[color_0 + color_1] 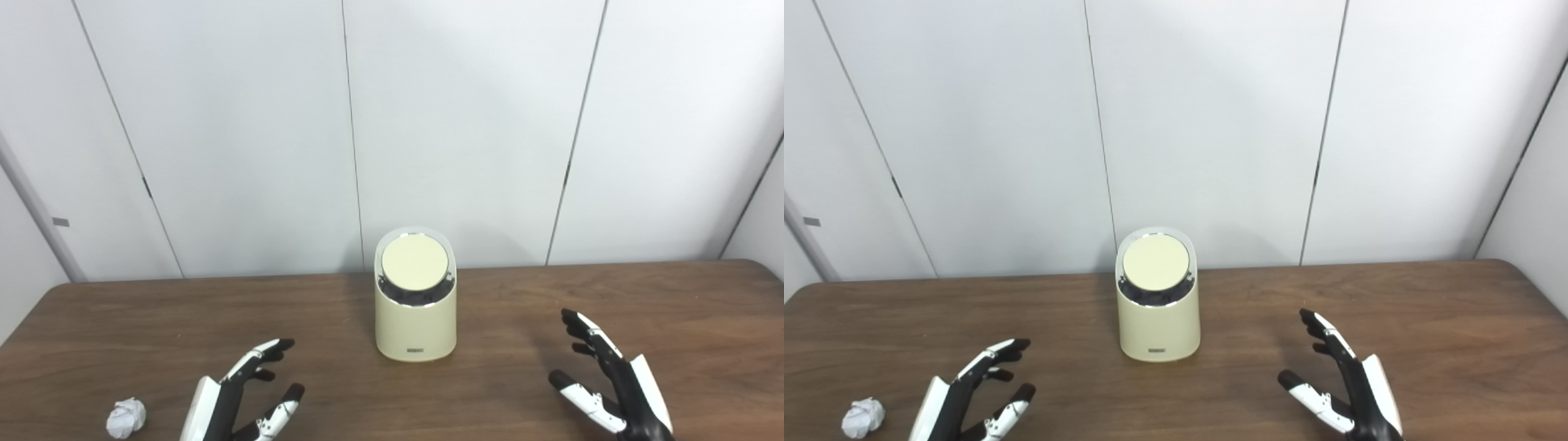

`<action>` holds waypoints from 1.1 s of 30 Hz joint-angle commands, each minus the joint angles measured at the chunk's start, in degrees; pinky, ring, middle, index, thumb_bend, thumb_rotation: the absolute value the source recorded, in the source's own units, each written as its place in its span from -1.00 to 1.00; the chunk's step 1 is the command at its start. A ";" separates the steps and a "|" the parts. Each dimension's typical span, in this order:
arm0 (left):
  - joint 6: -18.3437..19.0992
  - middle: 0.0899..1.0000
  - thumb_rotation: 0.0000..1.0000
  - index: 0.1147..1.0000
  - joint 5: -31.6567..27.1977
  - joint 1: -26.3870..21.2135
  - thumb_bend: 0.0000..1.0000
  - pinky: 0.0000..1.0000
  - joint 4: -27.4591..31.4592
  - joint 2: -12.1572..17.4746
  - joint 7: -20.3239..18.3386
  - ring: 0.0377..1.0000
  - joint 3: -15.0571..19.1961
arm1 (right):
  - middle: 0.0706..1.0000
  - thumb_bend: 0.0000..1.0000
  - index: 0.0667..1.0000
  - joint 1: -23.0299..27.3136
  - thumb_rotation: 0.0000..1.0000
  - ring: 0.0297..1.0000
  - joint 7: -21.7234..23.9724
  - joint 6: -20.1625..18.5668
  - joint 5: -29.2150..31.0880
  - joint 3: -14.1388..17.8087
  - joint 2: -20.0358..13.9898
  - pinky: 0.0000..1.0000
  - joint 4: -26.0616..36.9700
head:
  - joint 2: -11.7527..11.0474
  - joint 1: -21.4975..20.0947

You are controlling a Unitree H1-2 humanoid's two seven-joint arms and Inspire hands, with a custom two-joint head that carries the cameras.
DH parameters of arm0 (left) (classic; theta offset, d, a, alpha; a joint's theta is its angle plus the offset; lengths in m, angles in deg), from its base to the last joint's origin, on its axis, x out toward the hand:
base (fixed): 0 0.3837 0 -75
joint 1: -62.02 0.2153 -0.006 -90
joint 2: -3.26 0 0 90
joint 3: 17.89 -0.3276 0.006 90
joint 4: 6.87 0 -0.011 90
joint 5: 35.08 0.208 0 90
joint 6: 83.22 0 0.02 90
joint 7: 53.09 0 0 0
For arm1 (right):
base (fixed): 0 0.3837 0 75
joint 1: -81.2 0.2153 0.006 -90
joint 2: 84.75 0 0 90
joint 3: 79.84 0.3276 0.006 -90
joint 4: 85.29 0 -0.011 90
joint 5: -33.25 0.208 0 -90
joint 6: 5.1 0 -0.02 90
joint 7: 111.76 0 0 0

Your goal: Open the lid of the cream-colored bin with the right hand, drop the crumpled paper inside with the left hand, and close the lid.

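A cream-colored bin stands upright mid-table, its round lid tilted toward me and closed, with a dark band of the rim showing below its lower edge. A white ball of crumpled paper lies near the front left edge. My left hand hovers open just right of the paper, not touching it. To the front right of the bin my right hand is open, fingers spread, well apart from the bin.
The brown wooden table runs wall to wall, with a rounded far right corner. White wall panels stand close behind the bin.
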 commanded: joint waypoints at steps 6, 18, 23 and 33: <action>-1.70 0.56 -0.06 0.52 0.18 -0.59 -0.02 0.30 -2.02 -0.16 1.39 0.52 0.01 | 0.72 0.57 0.72 2.06 0.59 0.71 -0.87 -0.20 -0.53 0.73 0.10 0.58 1.87 | 0.07 0.23; -1.58 0.57 -0.06 0.51 0.72 -0.59 -0.06 0.28 -1.91 -0.37 1.54 0.52 -0.14 | 0.73 0.72 0.73 10.88 0.54 0.70 1.91 -8.76 -2.95 0.65 -2.52 0.60 5.46 | 0.15 0.09; -1.48 0.57 -0.04 0.51 0.55 -0.73 -0.03 0.29 -2.26 -0.56 1.55 0.52 -0.10 | 0.69 0.79 0.68 14.95 0.54 0.69 2.57 -11.31 -4.40 0.00 -2.72 0.60 6.14 | 0.01 0.12; -1.21 0.57 -0.01 0.52 1.35 -0.65 -0.03 0.28 -1.83 -0.84 1.63 0.52 -0.30 | 0.69 0.89 0.67 22.28 0.54 0.66 5.50 -17.26 -8.51 -2.12 -3.42 0.52 7.67 | 0.02 0.29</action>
